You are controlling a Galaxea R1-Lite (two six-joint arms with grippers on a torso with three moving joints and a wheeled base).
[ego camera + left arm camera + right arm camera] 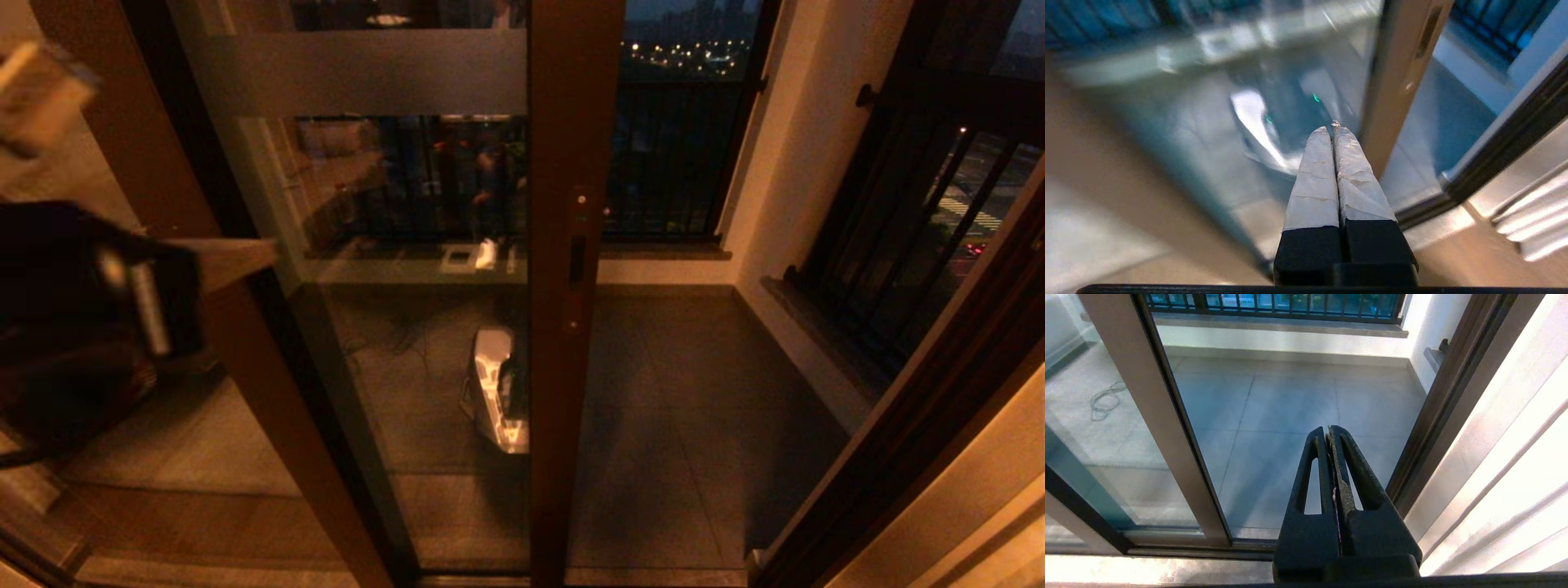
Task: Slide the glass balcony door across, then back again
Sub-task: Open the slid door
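Observation:
The glass balcony door (424,245) stands partly slid aside, its dark reddish-brown stile (571,367) near the middle of the head view. A frosted band (367,73) crosses the glass near the top. A slim handle slot (577,261) is set in the stile. My left gripper (269,251) is shut and empty, held in front of the glass to the left of the stile, apart from the handle slot (1429,30). In the left wrist view its taped fingertips (1331,127) point at the glass beside the stile (1400,73). My right gripper (1329,428) is shut and empty, aimed at the open gap.
The opening to the balcony's tiled floor (694,408) lies between the stile and the dark door jamb (939,392) at the right. Black-barred railing windows (678,155) run along the back and the right side. A cable (1106,402) lies on the floor behind the glass.

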